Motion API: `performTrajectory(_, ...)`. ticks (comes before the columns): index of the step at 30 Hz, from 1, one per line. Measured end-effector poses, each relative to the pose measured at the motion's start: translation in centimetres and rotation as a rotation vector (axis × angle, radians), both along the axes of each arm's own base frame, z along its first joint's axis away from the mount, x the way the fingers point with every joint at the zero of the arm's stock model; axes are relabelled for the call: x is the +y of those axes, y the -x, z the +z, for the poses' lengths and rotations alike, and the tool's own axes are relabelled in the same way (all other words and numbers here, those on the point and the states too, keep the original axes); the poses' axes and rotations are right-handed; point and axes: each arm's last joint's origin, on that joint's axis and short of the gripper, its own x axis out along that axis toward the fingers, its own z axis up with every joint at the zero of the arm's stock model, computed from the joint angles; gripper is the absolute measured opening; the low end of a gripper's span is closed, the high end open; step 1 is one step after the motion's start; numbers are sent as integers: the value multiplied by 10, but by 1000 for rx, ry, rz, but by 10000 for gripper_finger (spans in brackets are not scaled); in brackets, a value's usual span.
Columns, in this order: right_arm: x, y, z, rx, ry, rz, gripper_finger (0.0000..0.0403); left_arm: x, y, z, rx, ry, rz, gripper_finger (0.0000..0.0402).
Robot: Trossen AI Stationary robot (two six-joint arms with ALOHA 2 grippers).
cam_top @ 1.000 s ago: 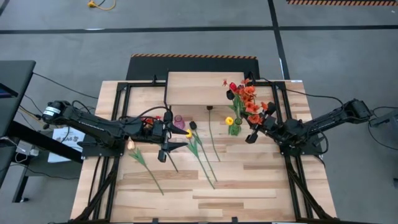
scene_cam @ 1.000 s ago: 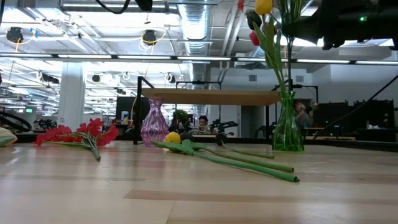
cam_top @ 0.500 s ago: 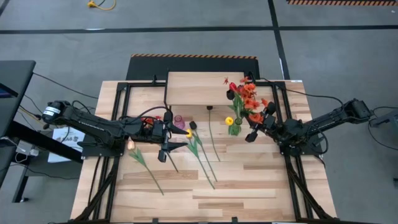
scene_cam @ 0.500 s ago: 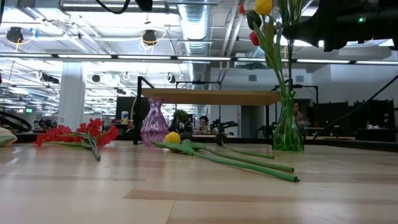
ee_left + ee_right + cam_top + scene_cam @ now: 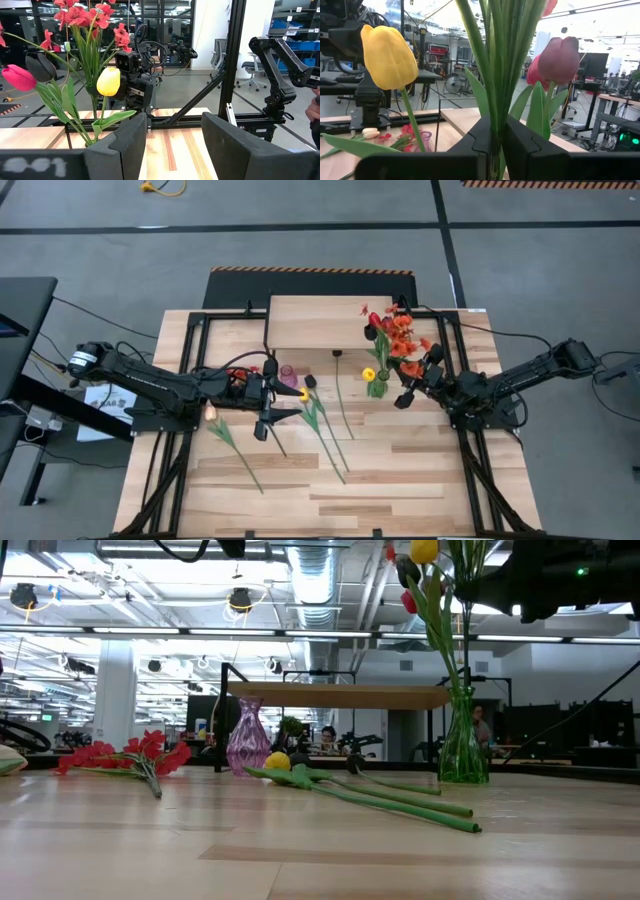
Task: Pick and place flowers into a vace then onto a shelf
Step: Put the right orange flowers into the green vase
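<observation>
Toward three o'clock of the table's middle, the right gripper [image 5: 407, 383] reaches in among the stems of the flowers [image 5: 392, 340] standing in a green glass vase [image 5: 462, 748]; its wrist camera shows the two fingers [image 5: 479, 142] pressed close around the bunch of green stems, clasping the flowers. That bouquet holds a yellow tulip [image 5: 388, 56], a maroon tulip [image 5: 561, 59] and orange-red sprays, and the vase stands on the table just off the four o'clock corner of the shelf [image 5: 315, 322]. Toward nine o'clock, the left gripper [image 5: 268, 421] hovers with its jaws parted and nothing between them. More stems [image 5: 327, 430] lie flat on the boards near the centre, another flower [image 5: 233, 445] lies at seven o'clock, and a purple vase [image 5: 248, 736] stands near the shelf.
</observation>
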Motion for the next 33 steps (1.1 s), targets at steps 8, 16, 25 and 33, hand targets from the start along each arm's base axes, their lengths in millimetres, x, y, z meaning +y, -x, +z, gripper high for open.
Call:
performTrajectory(8, 0, 0, 0, -1, 0, 2, 48, 0, 0, 0, 0, 0, 0, 180)
performTrajectory(16, 0, 0, 0, -1, 0, 2, 51, 0, 0, 0, 0, 0, 0, 180)
performTrajectory(25, 0, 0, -1, 16, 4, 2, 52, 0, 0, -1, 7, -1, 0, 180)
performTrajectory(33, 0, -1, -3, 32, 8, 2, 52, 0, 0, -1, 8, -2, 0, 180)
